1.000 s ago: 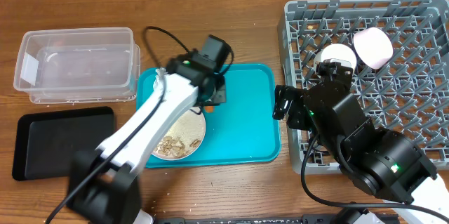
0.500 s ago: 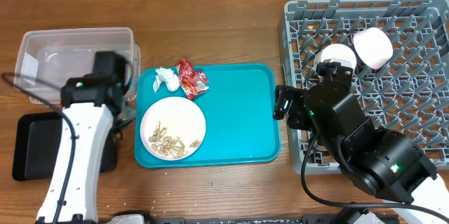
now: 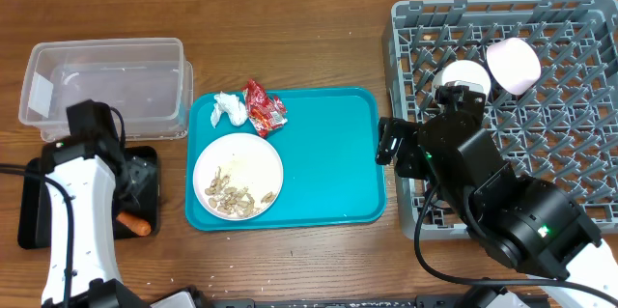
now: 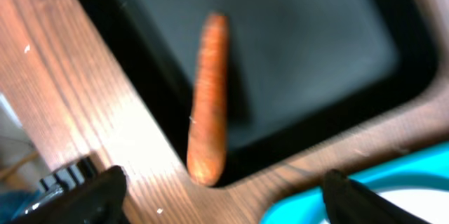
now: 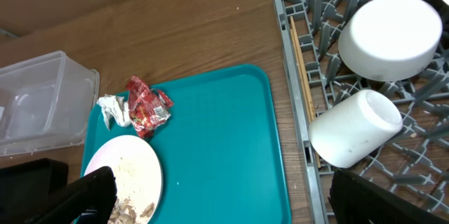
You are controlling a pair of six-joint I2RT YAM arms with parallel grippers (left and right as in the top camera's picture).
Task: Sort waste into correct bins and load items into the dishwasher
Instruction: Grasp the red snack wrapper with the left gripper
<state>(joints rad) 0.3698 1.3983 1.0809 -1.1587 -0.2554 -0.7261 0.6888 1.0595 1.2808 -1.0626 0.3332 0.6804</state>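
At the far left the clear tub (image 3: 106, 91) sits on the bench (image 3: 290, 38), and just in front of it lies the black tray (image 3: 53, 202). My left end effector (image 4: 221, 189) hangs over the tray's near right corner with its 2 fingers (image 4: 95, 192) spread wide. It holds nothing and touches nothing. In my left wrist view the carrot piece (image 4: 208, 97) is free between the fingers, apart from both, with 1 end out over the rim at the tray's corner. From overhead it shows as an orange stub near the tray's right edge, beside my left arm.

To the right of the 2 bins is the teal tray (image 3: 338, 154). At its back left corner the crumpled tissue (image 3: 229, 107) and the red wrapper (image 3: 263, 107) lie touching each other. Just in front of them sits the white plate (image 3: 238, 168), with the food scraps (image 3: 232, 198) on its near half.

My right end effector (image 5: 231, 196) hovers where the teal tray's right edge meets the left edge of the dish rack (image 3: 579, 38), its fingers wide apart and empty. In the rack, 1 white bowl (image 5: 389, 38) stands upside down and 1 white cup (image 5: 354, 127) lies on its side just in front of it. The pink cup (image 3: 514, 65) sits just right of the bowl.
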